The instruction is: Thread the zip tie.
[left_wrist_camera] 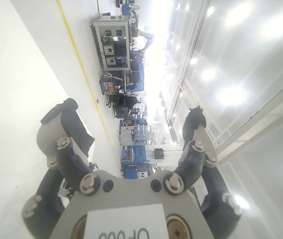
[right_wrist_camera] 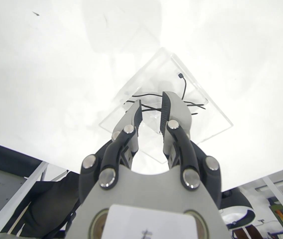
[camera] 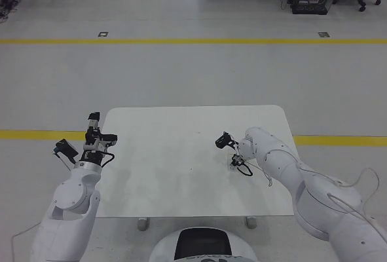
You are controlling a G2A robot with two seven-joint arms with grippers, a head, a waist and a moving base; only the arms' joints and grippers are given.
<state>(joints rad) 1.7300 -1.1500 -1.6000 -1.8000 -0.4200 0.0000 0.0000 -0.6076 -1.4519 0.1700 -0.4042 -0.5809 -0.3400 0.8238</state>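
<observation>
1. From where I stand, the step in hand looks like the very first one, picking a tie out; nothing is threaded yet and no tie is lifted.
2. The zip ties (right_wrist_camera: 184, 85) lie in a loose black tangle inside the clear tray (right_wrist_camera: 213, 115), which sits flat on the counter (camera: 173, 170); several strands cross one another, and one curls off toward a tray corner with its small head end showing.
3. The right gripper (right_wrist_camera: 151, 100) hangs directly over the tray, its fingers parted by a modest gap with the crossing strands showing between the tips; I cannot tell whether the tips touch the ties or sit just above them.
4. The left gripper (left_wrist_camera: 131, 109) is well apart from the tray, at the counter's opposite side; its fingers are spread wide, it holds nothing, and it points out at the room.
5. Next, I reckon, the right gripper must close on one strand alone, not the bundle; the tangle could drag neighbours up with it; after that the left gripper would need to come in toward the tray to take the other end.
</observation>
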